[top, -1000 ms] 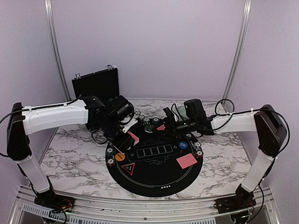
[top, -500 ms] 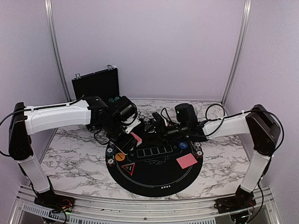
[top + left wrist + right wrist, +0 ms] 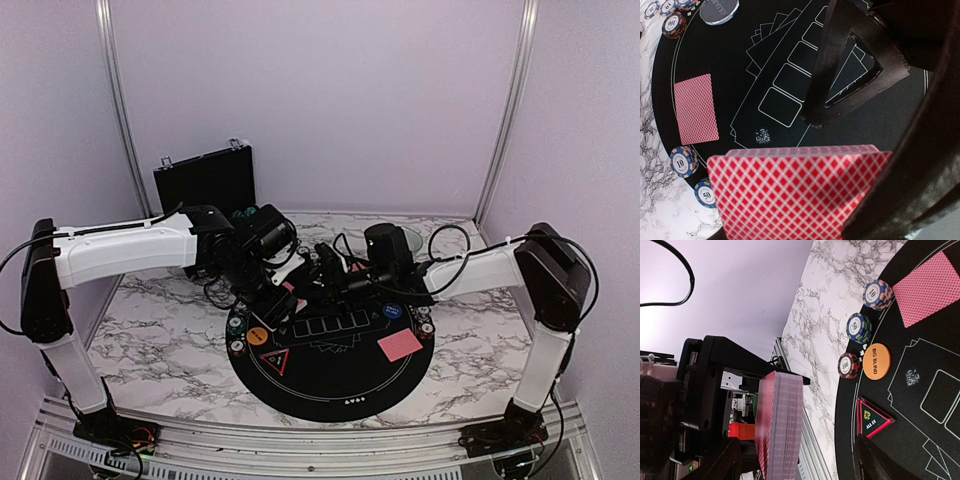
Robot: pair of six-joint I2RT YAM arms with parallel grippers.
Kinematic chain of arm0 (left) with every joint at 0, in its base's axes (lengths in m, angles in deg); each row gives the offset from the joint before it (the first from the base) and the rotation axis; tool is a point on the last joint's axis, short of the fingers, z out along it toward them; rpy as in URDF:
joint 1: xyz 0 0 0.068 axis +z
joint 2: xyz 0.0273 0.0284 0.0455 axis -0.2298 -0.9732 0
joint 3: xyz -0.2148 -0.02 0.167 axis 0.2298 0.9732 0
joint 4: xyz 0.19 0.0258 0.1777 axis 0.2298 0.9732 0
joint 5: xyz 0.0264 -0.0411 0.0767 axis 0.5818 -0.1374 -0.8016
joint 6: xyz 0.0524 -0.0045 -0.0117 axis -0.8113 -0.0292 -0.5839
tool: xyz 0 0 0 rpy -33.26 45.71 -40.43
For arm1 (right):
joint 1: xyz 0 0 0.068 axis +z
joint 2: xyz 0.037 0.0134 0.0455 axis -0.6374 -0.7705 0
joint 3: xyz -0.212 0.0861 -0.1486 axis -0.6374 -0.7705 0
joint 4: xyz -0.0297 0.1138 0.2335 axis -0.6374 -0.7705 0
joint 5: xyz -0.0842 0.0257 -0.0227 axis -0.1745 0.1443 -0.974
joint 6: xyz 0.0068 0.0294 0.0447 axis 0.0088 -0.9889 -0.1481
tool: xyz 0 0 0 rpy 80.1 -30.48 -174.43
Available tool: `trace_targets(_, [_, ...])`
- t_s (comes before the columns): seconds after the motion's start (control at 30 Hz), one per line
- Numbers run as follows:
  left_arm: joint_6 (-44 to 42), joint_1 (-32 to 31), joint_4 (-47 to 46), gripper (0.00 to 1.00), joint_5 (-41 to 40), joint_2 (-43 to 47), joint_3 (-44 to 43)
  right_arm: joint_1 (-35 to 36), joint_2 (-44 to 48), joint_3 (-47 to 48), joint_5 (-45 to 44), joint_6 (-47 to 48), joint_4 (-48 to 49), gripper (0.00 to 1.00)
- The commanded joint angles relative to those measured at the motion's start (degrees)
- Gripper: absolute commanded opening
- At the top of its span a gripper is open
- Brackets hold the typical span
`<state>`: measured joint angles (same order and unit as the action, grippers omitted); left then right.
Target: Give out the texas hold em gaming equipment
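From above, the deck of cards (image 3: 294,297) is seen clamped in the left tool (image 3: 283,292), the right tool (image 3: 322,274) spread wide, empty, beside it. At the left wrist it fills the grip; at the right it is seen edge-on ahead, judged slick, best pinched by a free edge.

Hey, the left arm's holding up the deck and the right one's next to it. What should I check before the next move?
1. Grip of left pincer on deck: ok.
2. Edges of deck squared: ok.
3. Jaws of right pincer open: ok.
4. Aim of right pincer at deck top: cannot tell.
5. Five boxes on mat bare: ok.
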<state>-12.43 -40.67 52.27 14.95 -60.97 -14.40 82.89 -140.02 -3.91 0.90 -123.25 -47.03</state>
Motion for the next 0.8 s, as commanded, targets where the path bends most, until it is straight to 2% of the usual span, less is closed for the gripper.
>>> trace_targets(0.0, [0.18, -0.28, -0.44, 0.50, 0.55, -0.54, -2.08, 1.04, -1.19, 3.22, 0.45, -0.58, 2.08, 0.74])
trace_targets(0.37, [0.33, -0.37, -0.44, 0.50, 0.18, 0.15, -2.09, 1.79, -4.20, 4.81, 0.12, -1.10, 1.82, 0.74])
trace_targets(0.77, [0.15, -0.36, -0.36, 0.50, -0.86, 1.48, -1.56, 1.38, -4.22, 4.90, -1.64, 0.98, -2.69, 0.72])
